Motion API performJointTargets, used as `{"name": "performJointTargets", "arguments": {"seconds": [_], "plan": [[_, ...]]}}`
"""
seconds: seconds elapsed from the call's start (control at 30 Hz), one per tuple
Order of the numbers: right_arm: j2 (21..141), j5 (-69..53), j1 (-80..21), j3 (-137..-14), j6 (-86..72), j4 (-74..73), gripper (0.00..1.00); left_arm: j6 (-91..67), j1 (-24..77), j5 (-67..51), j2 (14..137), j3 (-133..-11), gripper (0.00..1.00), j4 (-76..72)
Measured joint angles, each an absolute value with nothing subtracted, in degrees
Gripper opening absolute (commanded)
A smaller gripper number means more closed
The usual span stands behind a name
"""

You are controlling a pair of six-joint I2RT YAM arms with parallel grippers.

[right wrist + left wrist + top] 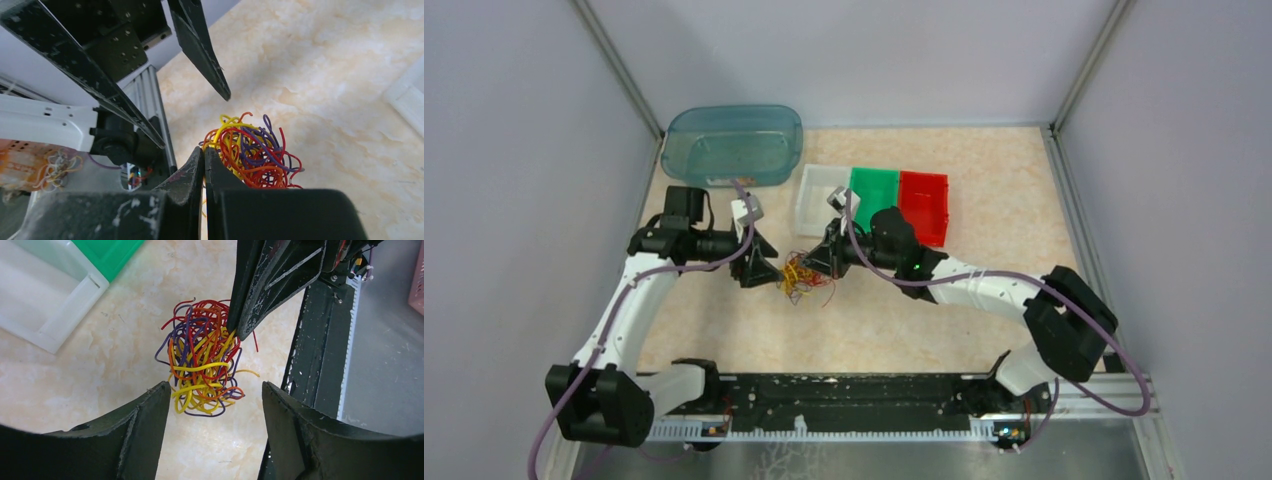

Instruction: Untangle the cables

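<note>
Top camera sits high behind the arm bases, looking down and forward, the whole worktop point(984, 300) in frame, far off. Left wrist camera is in close, peering down between the left fingers point(145, 430) at the tangle of cables point(202, 360). Right wrist camera, closer and lower, looks across past the right fingers point(192, 185). All three share that tangle, and each wrist view catches the other arm's fingers.

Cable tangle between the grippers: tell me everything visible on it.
The cables form one dense ball of thin, curly wires that look plastic-coated, in yellow, red, orange and purple, with loose ends sticking out. The ball sits mid-table; whether it rests there or is slightly lifted is unclear. The right gripper is shut and seems to pinch strands at the ball's edge. The left gripper is open, a finger either side of the ball, not touching it.
</note>
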State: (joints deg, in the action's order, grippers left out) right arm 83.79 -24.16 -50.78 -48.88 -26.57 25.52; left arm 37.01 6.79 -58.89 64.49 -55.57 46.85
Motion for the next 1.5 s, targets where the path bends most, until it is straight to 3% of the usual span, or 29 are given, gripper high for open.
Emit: {"name": "performJointTargets", "arguments": {"seconds": [0.33,0.53,0.83,1.2,1.5], "plan": [[85.1,-27.6,-50.9,-48.9,-33.8,33.7,0.00,37.3,7.4,-60.6,63.8,-54.8,0.63,46.9],[86.3,-27.7,-51.6,-50.0,-35.7,35.8,0.00,37.8,8.2,-60.9,63.7,-54.0,0.31,46.4],[84.7,-24.4,-51.5,-49.8,-34.8,34.3,0.00,41.4,8.3,-56.8,62.6,-50.7,0.04,45.4],[77.1,-20.2,-48.3,-44.2,-32.3,29.0,0.00,44.5,8.5,-51.1,58.2,-49.3,0.00,43.2],[74.0,-7.0,-50.0,-39.3,-25.5,19.6,0.00,41.4,8.6,-50.6,57.8,-55.4,0.00,43.7]]}}
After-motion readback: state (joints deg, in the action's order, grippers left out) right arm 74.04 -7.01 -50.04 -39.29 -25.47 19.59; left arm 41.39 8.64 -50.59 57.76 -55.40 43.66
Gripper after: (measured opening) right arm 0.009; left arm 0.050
